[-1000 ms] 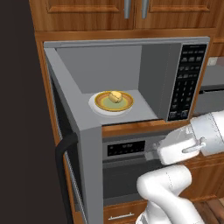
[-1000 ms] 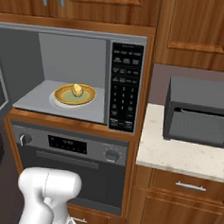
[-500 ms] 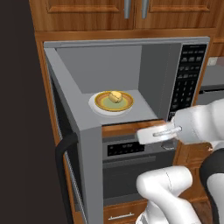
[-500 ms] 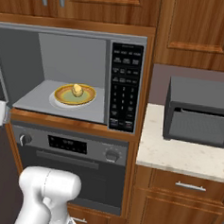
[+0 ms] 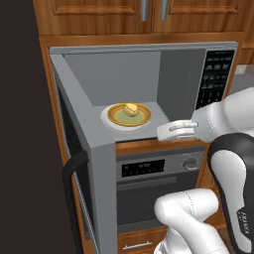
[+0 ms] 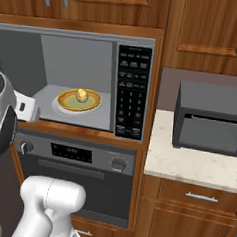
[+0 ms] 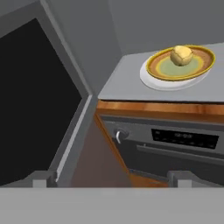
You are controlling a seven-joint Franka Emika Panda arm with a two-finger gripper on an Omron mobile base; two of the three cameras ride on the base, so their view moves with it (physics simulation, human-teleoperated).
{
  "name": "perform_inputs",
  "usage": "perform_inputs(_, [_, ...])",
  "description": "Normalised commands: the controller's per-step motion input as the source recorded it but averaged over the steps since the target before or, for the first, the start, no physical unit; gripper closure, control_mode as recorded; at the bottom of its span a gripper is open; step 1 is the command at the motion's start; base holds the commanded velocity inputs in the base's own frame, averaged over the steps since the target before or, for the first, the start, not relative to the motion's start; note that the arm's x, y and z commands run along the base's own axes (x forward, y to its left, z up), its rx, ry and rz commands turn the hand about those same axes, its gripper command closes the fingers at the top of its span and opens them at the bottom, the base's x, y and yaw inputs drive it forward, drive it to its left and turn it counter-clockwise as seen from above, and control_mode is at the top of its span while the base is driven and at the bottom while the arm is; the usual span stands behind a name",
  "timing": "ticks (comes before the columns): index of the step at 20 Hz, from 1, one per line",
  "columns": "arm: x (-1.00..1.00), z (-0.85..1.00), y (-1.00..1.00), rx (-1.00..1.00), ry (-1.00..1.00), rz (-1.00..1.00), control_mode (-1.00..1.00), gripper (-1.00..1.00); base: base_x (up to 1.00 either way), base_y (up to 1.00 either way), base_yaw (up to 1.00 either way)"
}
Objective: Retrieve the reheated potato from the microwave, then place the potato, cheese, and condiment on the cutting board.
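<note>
The microwave (image 5: 216, 74) (image 6: 132, 91) stands open, its door (image 5: 101, 198) swung out to the left. Inside, the pale yellow-tan potato (image 5: 130, 109) (image 6: 82, 94) (image 7: 181, 55) rests on a yellow-rimmed plate (image 5: 119, 120) (image 6: 66, 103) (image 7: 157, 72) on the grey floor. My gripper (image 5: 166, 131) (image 6: 25, 109) (image 7: 111, 178) hovers just outside the front sill, right of the plate and short of it. It is open, with nothing between its fingertips (image 7: 41, 178). The cheese, condiment and cutting board are out of view.
Below the microwave sits a black-fronted oven (image 5: 144, 168) (image 6: 78, 153) with knobs. A dark toaster oven (image 6: 210, 119) stands on the pale counter (image 6: 187, 168) to the right. Wooden cabinets hang above. The open door (image 7: 39, 100) bounds the left side.
The hand has risen and swung left, from in front of the oven up to the microwave's sill. The jaws stayed wide and the potato has not moved.
</note>
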Motion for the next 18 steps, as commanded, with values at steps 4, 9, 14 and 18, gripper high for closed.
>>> perform_inputs(4, [0.65,-0.11,-0.34,-0.05,0.06,0.0,-1.0,-1.0,0.0,0.0,0.0])
perform_inputs(9, [0.66,-0.19,-0.06,-0.08,-0.03,-0.01,-1.0,-1.0,0.0,0.0,0.0])
perform_inputs(14, [0.53,-0.33,-0.01,-0.09,-0.18,-0.01,-1.0,-1.0,0.0,0.0,0.0])
perform_inputs(18, [0.66,-0.11,-0.01,-0.03,-0.02,-0.07,-1.0,-1.0,0.0,0.0,0.0])
